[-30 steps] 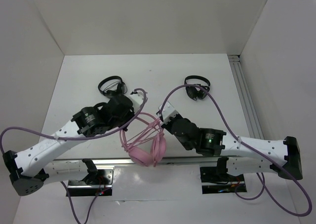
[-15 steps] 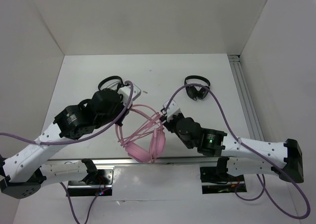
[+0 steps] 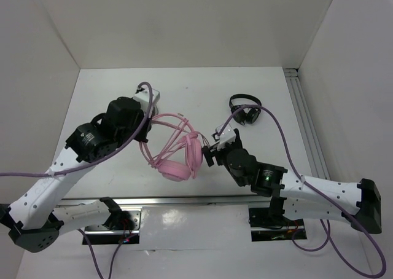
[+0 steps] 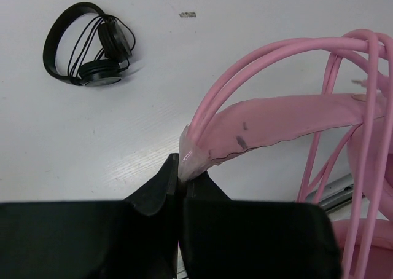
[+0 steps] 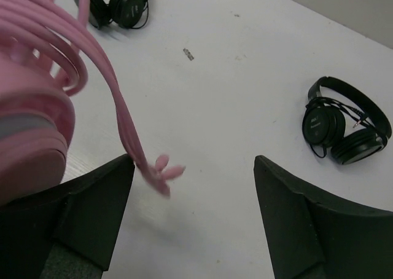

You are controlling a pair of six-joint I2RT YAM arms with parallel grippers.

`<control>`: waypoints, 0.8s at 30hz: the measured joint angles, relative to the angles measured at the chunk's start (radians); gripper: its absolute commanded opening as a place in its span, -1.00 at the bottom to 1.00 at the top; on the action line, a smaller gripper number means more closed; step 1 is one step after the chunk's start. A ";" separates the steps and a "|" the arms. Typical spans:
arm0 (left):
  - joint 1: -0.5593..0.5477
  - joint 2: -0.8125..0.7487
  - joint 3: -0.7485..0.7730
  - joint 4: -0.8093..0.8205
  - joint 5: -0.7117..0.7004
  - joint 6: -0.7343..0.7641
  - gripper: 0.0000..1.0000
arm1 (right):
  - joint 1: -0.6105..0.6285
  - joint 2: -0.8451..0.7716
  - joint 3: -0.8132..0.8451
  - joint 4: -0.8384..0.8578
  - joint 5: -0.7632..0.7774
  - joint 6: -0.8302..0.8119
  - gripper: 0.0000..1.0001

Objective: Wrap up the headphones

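The far-left black set point(image 5: 116, 5) is hidden from above by my left arm point(image 3: 67, 168), and the top edge cuts it in my right wrist view. From above, my left gripper point(image 4: 181, 176) is buried under its own wrist, so its tips show only up close. In my right wrist view the headphones point(image 5: 27, 125) are a pink blur cut by the left edge, and the cable tip point(image 5: 161, 171) is too smeared to make out. A speck point(image 5: 188, 53) on the table point(image 5: 245, 76) is too small to name.

A robotics lab cell: white walls point(image 3: 184, 21) enclose a white table point(image 3: 202, 88) edged by aluminium rail point(image 3: 305, 122).
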 measured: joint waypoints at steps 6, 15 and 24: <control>0.080 0.021 0.000 0.021 0.154 -0.003 -1.00 | -0.048 0.004 -0.016 -0.001 0.013 0.037 0.77; 0.242 0.026 -0.088 0.111 0.319 -0.099 -1.00 | -0.104 0.000 -0.010 -0.049 0.122 0.176 0.79; 0.326 -0.082 -0.332 0.249 0.422 -0.225 -1.00 | -0.133 -0.138 0.028 -0.179 0.161 0.295 0.79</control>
